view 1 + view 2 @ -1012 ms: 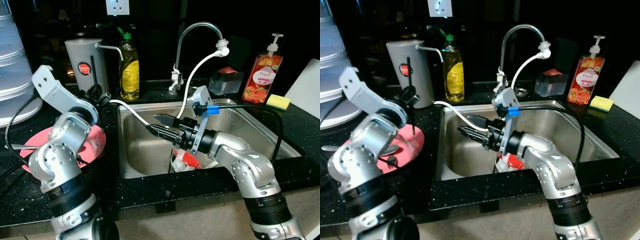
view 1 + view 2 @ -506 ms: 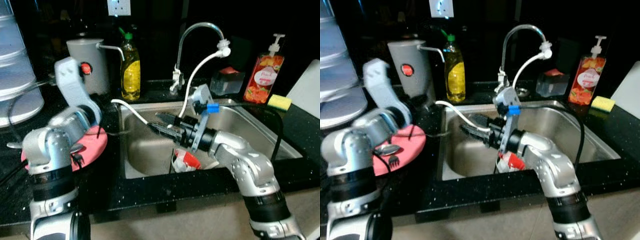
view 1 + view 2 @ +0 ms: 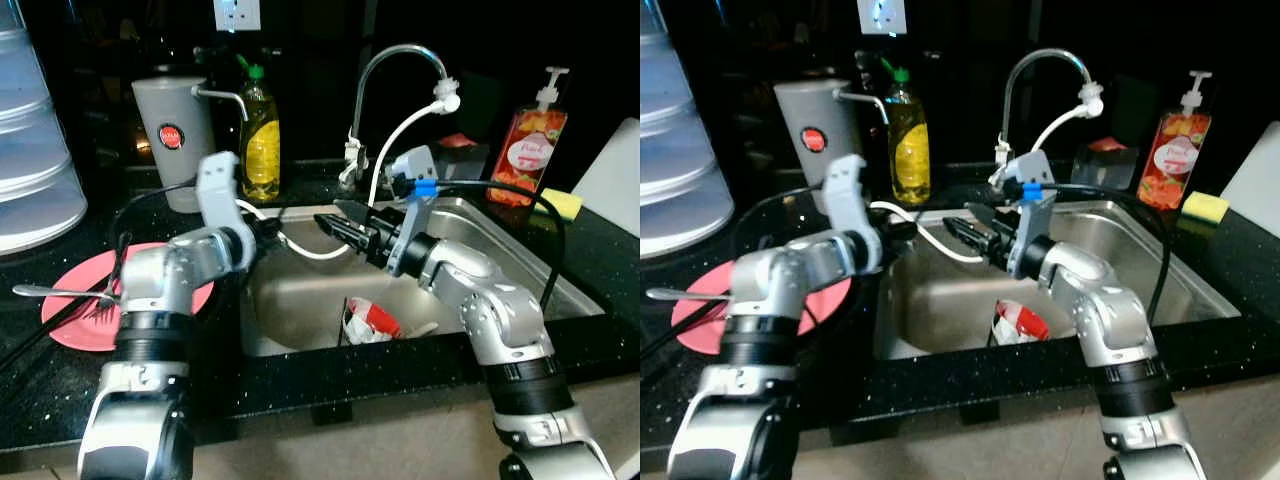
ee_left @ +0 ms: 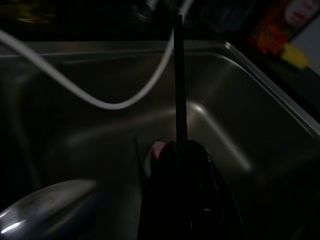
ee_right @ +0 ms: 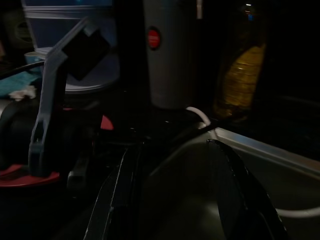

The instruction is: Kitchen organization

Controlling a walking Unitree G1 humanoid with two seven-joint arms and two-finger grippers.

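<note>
A: Black speckled stone counter (image 3: pixel 30 390) and stainless steel sink basin (image 3: pixel 300 300) are in view. What is being carried?

B: A thin black rod-like utensil (image 4: pixel 179 85) is gripped in the left gripper (image 3: pixel 268 228), jaws clenched on it. It is held over the sink's left rim, near the white hose (image 3: pixel 300 245). In the left wrist view the long axis is seen running straight out from the jaws, out over the basin.

A: And the right gripper (image 3: pixel 345 226)?

B: It is held over the basin, jaws released and apart, nothing between them. It is pointed toward the left gripper; the two are close, tip facing tip.

A: So which relation matters?

B: The rod lies just left of the right jaws, in line with them. A hand-over or a drop into the sink is judged likely; it cannot be told which.

A: Other items?

B: A round pink plate (image 3: pixel 70 325) is seen on the counter at the left, with a metal fork (image 3: pixel 60 293) and dark sticks across it. A red-and-white crumpled wrapper or cup (image 3: pixel 372 320) lies on the sink floor.

A: Unclear?

B: The rod's type is hard to make out; both wrist views are very dark. The rod's tip is lost against the dark background.
</note>
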